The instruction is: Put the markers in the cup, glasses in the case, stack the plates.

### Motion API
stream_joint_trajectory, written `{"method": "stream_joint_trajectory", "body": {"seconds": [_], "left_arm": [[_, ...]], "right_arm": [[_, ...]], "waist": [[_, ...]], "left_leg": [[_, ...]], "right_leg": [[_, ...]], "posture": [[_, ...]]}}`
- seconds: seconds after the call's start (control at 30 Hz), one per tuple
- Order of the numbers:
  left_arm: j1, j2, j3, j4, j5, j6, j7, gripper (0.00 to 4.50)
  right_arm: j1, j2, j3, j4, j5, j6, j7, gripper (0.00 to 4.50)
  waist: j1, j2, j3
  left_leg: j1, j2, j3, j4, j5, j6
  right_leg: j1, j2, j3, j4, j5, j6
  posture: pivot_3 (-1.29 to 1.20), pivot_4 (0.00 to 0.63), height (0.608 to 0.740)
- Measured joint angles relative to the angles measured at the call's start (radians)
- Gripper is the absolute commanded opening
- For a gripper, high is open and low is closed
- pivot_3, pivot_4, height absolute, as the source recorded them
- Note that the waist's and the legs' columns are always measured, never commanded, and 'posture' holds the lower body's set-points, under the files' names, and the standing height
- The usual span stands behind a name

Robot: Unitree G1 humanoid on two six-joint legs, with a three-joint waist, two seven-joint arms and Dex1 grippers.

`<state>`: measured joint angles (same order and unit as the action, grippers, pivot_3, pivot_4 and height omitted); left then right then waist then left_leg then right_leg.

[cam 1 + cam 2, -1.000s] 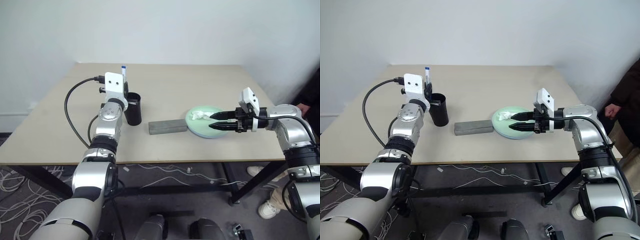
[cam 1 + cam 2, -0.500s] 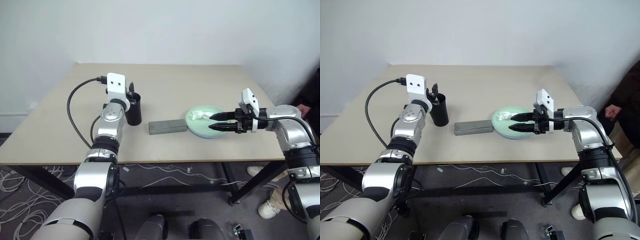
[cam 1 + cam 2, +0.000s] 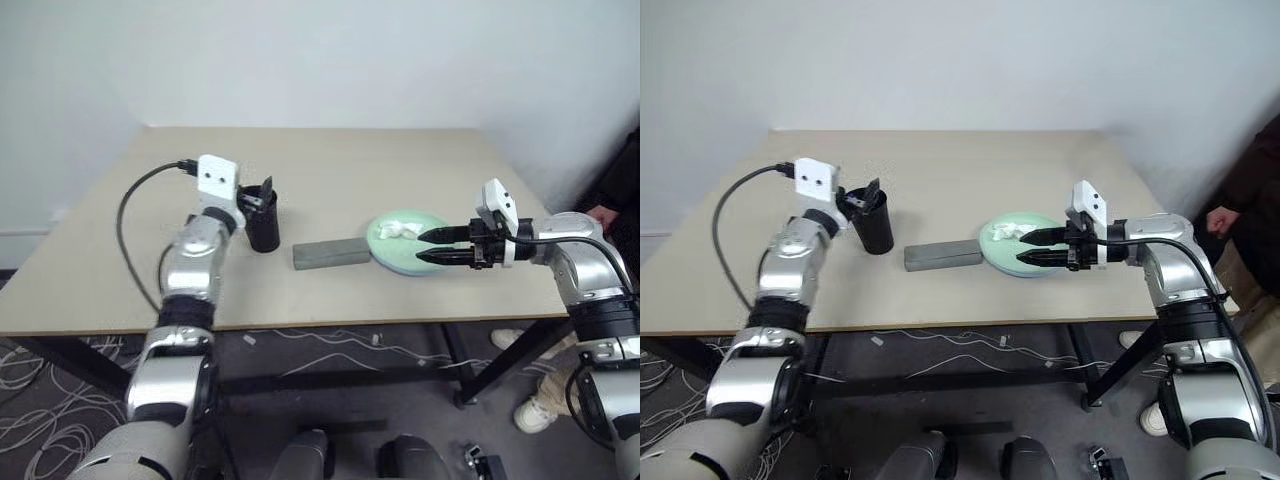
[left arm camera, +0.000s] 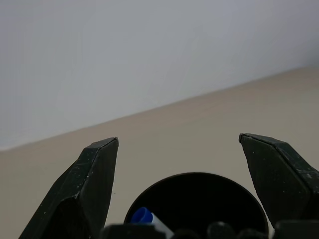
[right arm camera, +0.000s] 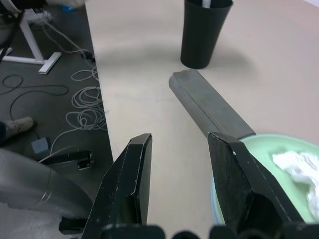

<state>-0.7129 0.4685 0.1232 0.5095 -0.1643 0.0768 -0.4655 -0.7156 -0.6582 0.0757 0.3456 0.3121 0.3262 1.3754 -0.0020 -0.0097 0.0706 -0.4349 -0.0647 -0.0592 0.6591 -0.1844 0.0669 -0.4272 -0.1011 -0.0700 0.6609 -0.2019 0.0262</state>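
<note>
The left hand [image 3: 262, 192] sits left of centre in the head view, its two black fingers spread wide and holding nothing, right at the rim of the black cup [image 3: 264, 226]. The left wrist view looks between those parted fingers [image 4: 89, 184] down into the cup's dark mouth, where the blue-capped marker [image 4: 143, 216] rests inside.

The grey case [image 3: 331, 254] lies flat on the counter [image 3: 400, 160] at mid-frame, just right of the cup and apart from it, its far end meeting the edge of the mint green plate [image 3: 400, 258]. A crumpled white tissue [image 3: 401, 229] lies on that plate.

The right hand [image 3: 430, 246] reaches in from the right side of the frame, pointing toward the picture's left over the green plate. Its fingers stand partly apart with nothing between them; they do not touch the plate. The right wrist view shows the case [image 5: 209, 108] running up toward the cup [image 5: 203, 31], with the plate's rim beside the finger [image 5: 238, 184].

A person's hand [image 3: 604, 215] shows at the far right edge.
</note>
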Motion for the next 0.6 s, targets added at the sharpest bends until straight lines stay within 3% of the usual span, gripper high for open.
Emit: {"method": "stream_joint_trajectory", "body": {"seconds": [0.1, 0.27, 0.37, 0.6], "left_arm": [[0.132, 0.131, 0.037, -0.225, -0.118, 0.167, -0.155, 4.11], [0.353, 0.316, 0.165, -0.437, -0.281, 0.338, -0.361, 4.11], [0.464, 0.360, 0.253, -0.485, -0.362, 0.420, -0.416, 4.11], [0.568, 0.347, 0.380, -0.616, -0.481, 0.520, -0.395, 4.11]], "right_arm": [[0.022, -0.007, -0.012, -0.024, 0.004, 0.006, -0.009, 1.92], [0.055, -0.029, -0.033, -0.067, 0.013, 0.025, -0.031, 1.92], [0.067, -0.033, -0.045, -0.102, 0.025, 0.042, -0.045, 1.92], [0.075, -0.034, -0.046, -0.154, 0.041, 0.070, -0.061, 1.92]], "waist": [[-0.009, 0.001, 0.000], [-0.017, 0.004, 0.000], [-0.017, 0.006, 0.001], [-0.015, 0.007, 0.000]], "left_leg": [[0.000, 0.000, 0.000, -0.001, 0.000, 0.000], [0.001, 0.000, -0.001, -0.002, 0.000, 0.000], [0.001, 0.000, -0.001, -0.004, 0.000, 0.000], [0.003, 0.001, -0.001, -0.011, 0.000, 0.000]], "right_leg": [[-0.001, 0.000, 0.001, 0.000, 0.000, 0.000], [-0.001, 0.000, 0.002, 0.000, -0.002, -0.004], [-0.001, -0.001, 0.003, 0.000, -0.002, -0.004], [-0.001, -0.002, 0.003, -0.001, -0.002, -0.005]], "posture": [[0.00, 0.000, 0.695], [0.00, 0.000, 0.695], [0.00, 0.000, 0.695], [0.00, 0.000, 0.695]]}}
